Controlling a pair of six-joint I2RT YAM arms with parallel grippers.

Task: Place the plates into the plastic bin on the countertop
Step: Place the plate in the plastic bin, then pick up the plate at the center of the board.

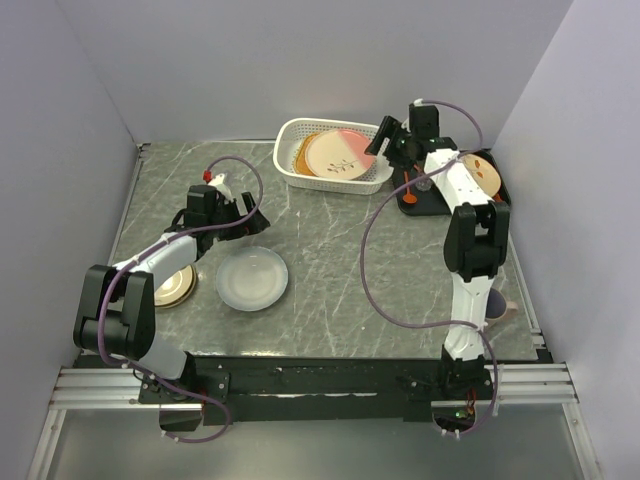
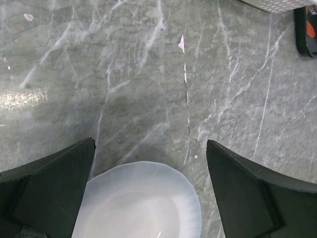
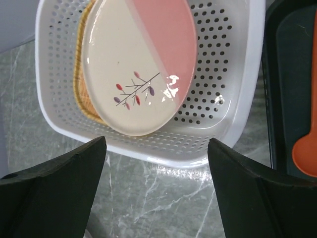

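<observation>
Arms extended: right gripper point(image 3: 156, 146) empty, agape facing bin point(image 3: 238, 114); left gripper point(image 2: 149, 144) likewise near plate point(image 2: 143, 203).

Catalogue entry, two arms.
- Left arm point(image 1: 150, 275) and right arm point(image 1: 465, 230): rounded white link shells, blocky black joint housings.
- Purple cables point(image 1: 362, 262): one looped loosely along each arm.
- Left tool point(image 2: 150, 148) and right tool point(image 3: 156, 141): two matte-black wedge-shaped fingers point(image 2: 49, 191) each.
- Red-and-white fitting point(image 1: 210, 178) atop the left tool.

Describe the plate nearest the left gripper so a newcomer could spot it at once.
On the grey marble countertop, look left, away from the white bin at the back. A round plate lies flat beside the left gripper. It is plain frosty white, unlike the brown-rimmed tan plate beside it.
</observation>
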